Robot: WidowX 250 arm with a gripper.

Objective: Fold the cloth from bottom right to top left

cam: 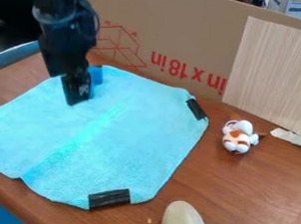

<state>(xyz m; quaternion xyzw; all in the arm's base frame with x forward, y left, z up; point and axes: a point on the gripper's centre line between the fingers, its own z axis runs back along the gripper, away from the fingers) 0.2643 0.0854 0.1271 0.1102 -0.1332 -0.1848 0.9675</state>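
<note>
Clock positions are referenced to the cloth's centre. The table supports all items. The cardboard stands at 1 o'clock, probably as a backstop; the wood-grain panel stands against it at 2 o'clock. The cloth lies spread flat on the table, left of the view's centre, presenting its corners for folding; a crease runs from 7 to 1 o'clock. The gripper is over the cloth at 11 o'clock, on the destination side of the fold. Whether it is spread, closed or pinching fabric cannot be determined. The egg-shaped object (4 to 5 o'clock) and toy (3 o'clock) sit off the fabric, leaving the fold unobstructed. Black strips at 2, 5 to 6 and 9 o'clock presumably mark corners.
</note>
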